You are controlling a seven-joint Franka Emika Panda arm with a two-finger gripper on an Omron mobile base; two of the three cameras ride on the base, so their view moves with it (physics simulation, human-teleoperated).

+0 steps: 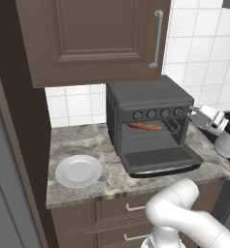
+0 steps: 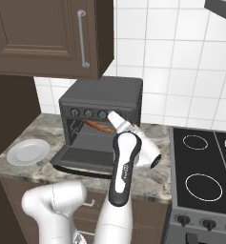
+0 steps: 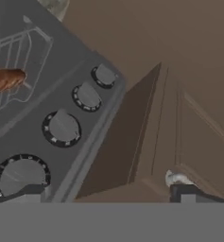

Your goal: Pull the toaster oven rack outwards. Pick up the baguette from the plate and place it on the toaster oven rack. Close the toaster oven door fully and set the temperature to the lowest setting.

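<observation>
In the left base view, the plate (image 1: 78,170) sits bare at lower left on the counter (image 1: 63,140). Right of it, the oven (image 1: 149,118) fills the centre of the frame with its door (image 1: 160,160) dropped flat toward us. The baguette (image 1: 145,127) lies on the rack (image 1: 150,131) inside the cavity, so we judge the loading done and the closing and temperature steps left. At the right edge, level with the knob row, our gripper (image 1: 193,113) hangs just beside the rightmost knob (image 1: 178,112).

In the hand view the four knobs run from lower left to upper centre, with one dark fingertip (image 3: 30,191) low at the left, right against the nearest knob (image 3: 20,176), and the other far to the right. So we read the fingers as spread wide, holding nothing.

The risks, as we judge them:
- The door is still down. If we turn a knob now, we work out of order.
- We cannot tell which knob sets temperature; the markings are too small, so we may turn the wrong one.
- The fingers do not straddle the knob, so closing here could slip off its edge.
- Swinging down to the door handle could clip the open door.
</observation>
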